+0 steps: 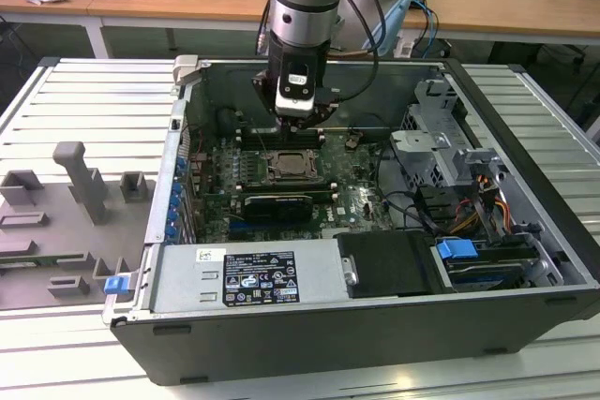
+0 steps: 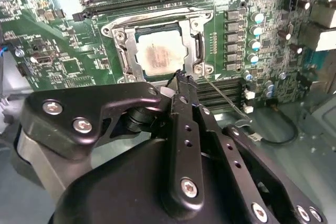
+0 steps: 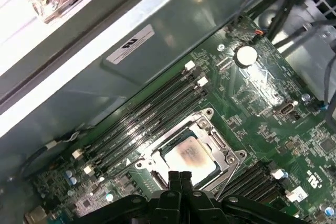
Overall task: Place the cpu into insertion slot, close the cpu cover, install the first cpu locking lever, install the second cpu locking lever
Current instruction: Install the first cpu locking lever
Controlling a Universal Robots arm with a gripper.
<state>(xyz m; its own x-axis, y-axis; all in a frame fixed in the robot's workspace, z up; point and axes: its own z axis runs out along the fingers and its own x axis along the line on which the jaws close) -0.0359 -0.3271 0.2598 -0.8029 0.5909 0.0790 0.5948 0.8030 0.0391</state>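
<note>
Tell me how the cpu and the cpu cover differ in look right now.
The cpu is a solid, dull beige square with a smudged centre; the cpu cover is a shiny silver frame with a cut-out centre. The cpu cover is the larger and rings the cpu, which shows through its opening. Both are square and lie flat.

No print can be read. In the exterior view, a large black-and-white printed label is seen on the silver metal power supply box at the near side of the case. A small white sticker is set just beside it, toward the exterior view's left. In the first wrist view, a white rectangular label is borne by the grey metal case wall.
</note>
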